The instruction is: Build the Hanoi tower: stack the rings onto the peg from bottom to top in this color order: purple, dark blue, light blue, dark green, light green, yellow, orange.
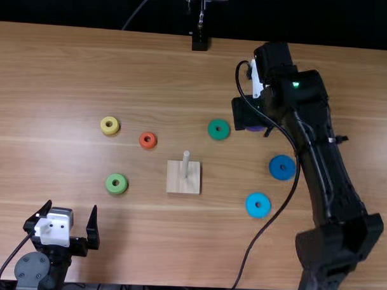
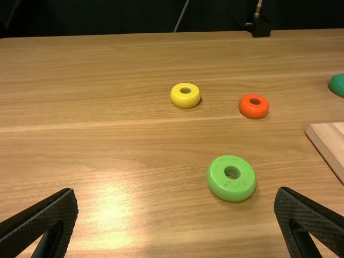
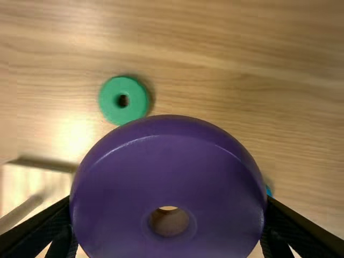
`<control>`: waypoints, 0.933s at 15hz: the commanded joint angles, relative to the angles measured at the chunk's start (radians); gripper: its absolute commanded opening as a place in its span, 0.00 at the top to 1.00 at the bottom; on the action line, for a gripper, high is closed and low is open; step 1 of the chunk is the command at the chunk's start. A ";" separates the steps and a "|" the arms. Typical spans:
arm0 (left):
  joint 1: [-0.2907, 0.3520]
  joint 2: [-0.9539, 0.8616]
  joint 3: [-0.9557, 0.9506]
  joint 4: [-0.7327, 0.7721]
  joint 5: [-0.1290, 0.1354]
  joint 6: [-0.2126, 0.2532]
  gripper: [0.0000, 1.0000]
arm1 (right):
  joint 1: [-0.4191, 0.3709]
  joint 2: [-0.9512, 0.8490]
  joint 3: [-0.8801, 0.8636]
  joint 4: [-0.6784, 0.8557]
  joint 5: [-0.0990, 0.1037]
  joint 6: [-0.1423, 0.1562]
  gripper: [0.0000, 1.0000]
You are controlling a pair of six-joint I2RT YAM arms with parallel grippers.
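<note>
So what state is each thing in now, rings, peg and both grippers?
Left gripper: jaws open
Right gripper: jaws closed on purple ring
Purple ring: held
Dark blue ring: flat, unstacked
Light blue ring: flat, unstacked
Dark green ring: flat, unstacked
Light green ring: flat, unstacked
Yellow ring: flat, unstacked
Orange ring: flat, unstacked
Peg: upright, bare

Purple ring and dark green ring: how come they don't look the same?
The purple ring is purple, while the dark green ring is green. The purple ring is squeezed between the jaws of the right gripper, but the dark green ring lies flat on the wooden table with nothing holding it. Both are round with a hole in the middle, and neither is on the peg.
</note>
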 commanded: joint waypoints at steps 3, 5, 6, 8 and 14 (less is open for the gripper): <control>-0.008 -0.012 -0.112 -0.077 0.004 -0.006 0.00 | 0.113 -0.123 -0.006 -0.054 -0.003 -0.097 0.91; -0.008 -0.012 -0.112 -0.077 0.004 -0.006 0.00 | 0.167 -0.166 -0.006 -0.092 -0.024 -0.132 0.91; -0.008 -0.012 -0.112 -0.077 0.004 -0.006 0.00 | 0.193 -0.174 -0.006 -0.096 -0.038 -0.134 0.91; -0.008 -0.012 -0.112 -0.077 0.004 -0.006 0.00 | 0.248 -0.192 -0.006 -0.098 -0.042 -0.132 0.91; -0.008 -0.012 -0.112 -0.077 0.004 -0.006 0.00 | 0.363 -0.194 -0.017 -0.098 -0.040 -0.123 0.91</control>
